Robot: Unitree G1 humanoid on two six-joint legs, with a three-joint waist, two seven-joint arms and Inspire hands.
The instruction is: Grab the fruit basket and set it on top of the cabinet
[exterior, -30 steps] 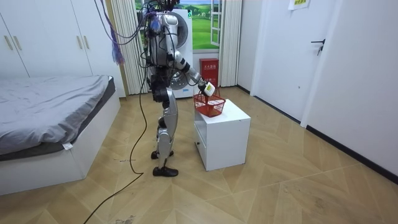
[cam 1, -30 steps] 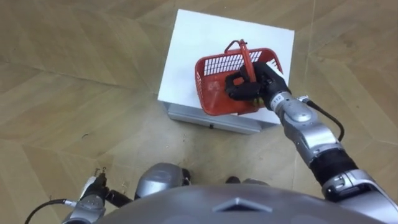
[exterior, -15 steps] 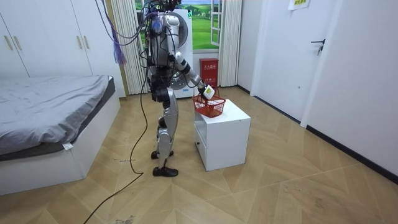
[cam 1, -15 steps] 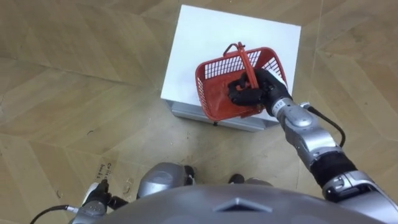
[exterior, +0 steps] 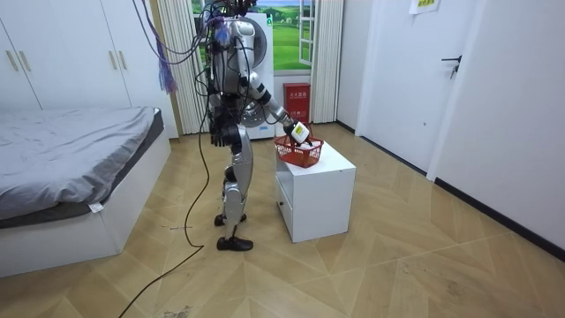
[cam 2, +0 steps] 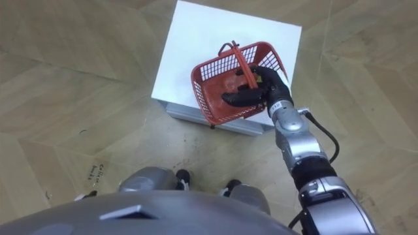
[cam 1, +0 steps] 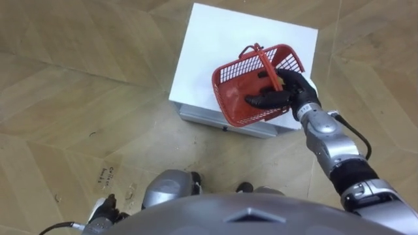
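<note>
Right hand opening round the handle of red fruit basket, basket tilted over white cabinet

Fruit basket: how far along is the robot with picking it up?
Done: the right robot hand had closed round the handle of the basket. In hand: the hand is opening, the basket tilted, apparently on the white cabinet. Left: letting go of the handle. The left robot hand hangs idle.

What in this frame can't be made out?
Contents of the red basket: eye views, covered by right hand and mesh.
Most of the left hand: left eye view, cut by bottom edge.
Whether basket rests on the white cabinet: room view, too small.
</note>
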